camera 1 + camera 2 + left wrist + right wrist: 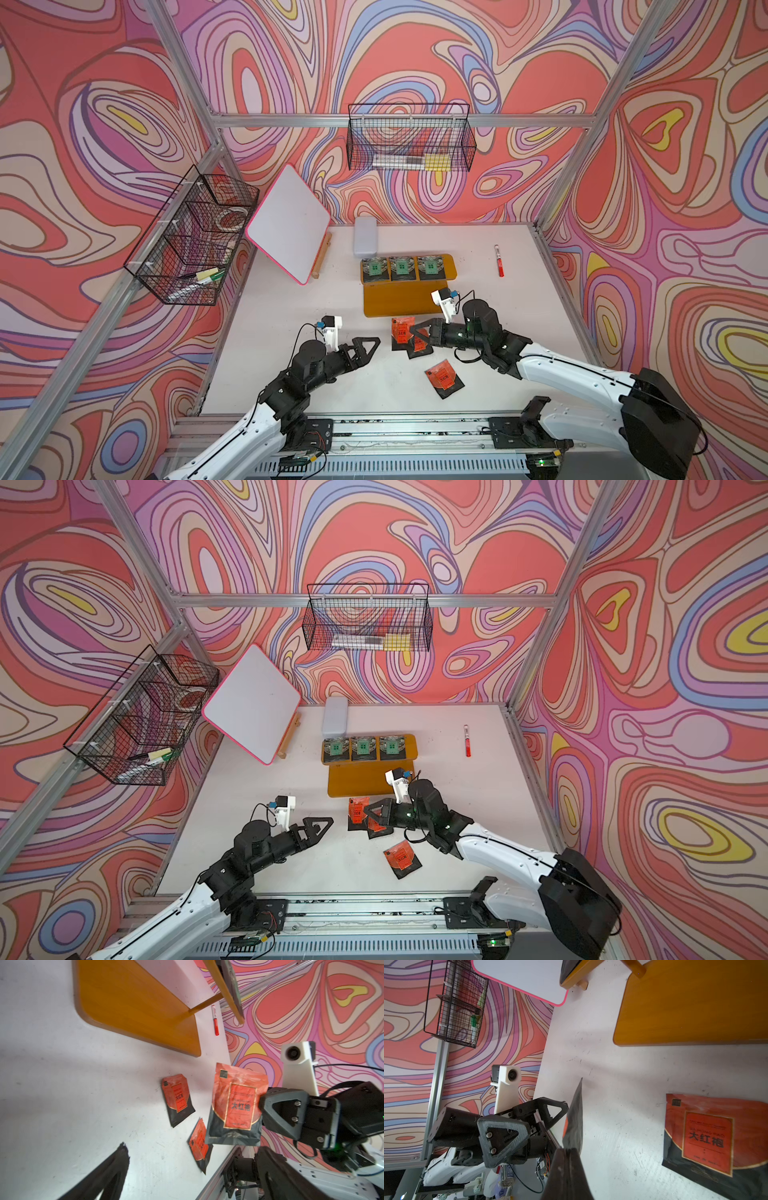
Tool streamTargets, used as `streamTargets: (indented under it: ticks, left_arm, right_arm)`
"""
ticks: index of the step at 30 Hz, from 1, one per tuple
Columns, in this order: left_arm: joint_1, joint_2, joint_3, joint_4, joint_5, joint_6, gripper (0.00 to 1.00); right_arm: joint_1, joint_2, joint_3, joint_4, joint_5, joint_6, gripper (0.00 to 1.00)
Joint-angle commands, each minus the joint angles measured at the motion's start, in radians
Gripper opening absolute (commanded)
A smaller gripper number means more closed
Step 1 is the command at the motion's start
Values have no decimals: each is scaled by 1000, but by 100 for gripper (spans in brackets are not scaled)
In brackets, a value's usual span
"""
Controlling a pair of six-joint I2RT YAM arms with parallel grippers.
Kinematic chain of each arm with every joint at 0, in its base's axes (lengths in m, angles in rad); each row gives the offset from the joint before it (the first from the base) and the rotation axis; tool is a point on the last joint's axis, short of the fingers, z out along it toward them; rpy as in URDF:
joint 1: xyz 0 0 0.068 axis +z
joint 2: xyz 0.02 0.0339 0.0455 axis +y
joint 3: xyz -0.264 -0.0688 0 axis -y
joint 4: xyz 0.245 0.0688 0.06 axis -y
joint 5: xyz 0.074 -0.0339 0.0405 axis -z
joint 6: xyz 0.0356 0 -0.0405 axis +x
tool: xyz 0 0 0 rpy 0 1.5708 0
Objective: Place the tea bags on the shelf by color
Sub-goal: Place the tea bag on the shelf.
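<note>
The mustard shelf's upper board carries three green tea bags; its lower board is bare. My right gripper is shut on an orange-red tea bag, lifted off the table in front of the lower board and seen edge-on in the right wrist view. A second orange-red tea bag lies flat just beyond it, and a third lies nearer the front. My left gripper hovers open and empty to the left of them.
A pink-edged whiteboard leans on a wooden stand at the back left. A grey box stands behind the shelf. A red marker lies at the back right. Black wire baskets hang on the left wall and back wall.
</note>
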Motion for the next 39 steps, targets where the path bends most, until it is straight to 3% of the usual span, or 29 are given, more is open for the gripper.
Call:
streamTargets:
  ticks: [1,12,30,39]
  left_arm:
    - [22,26,-21,172,108,-29,96]
    - [26,108,-29,338,127,-62,83]
    - [27,126,-25,425,136,-65,43]
    - [27,161,-25,473,143,-74,32]
  right_arm:
    - [-6,-21,-14,64,-71,1,0]
    - [-8,-9,-40,219,-155,99,0]
    - [-8,39,-38,338,-199,167,0]
    - [-8,53,-34,349,-206,174,0]
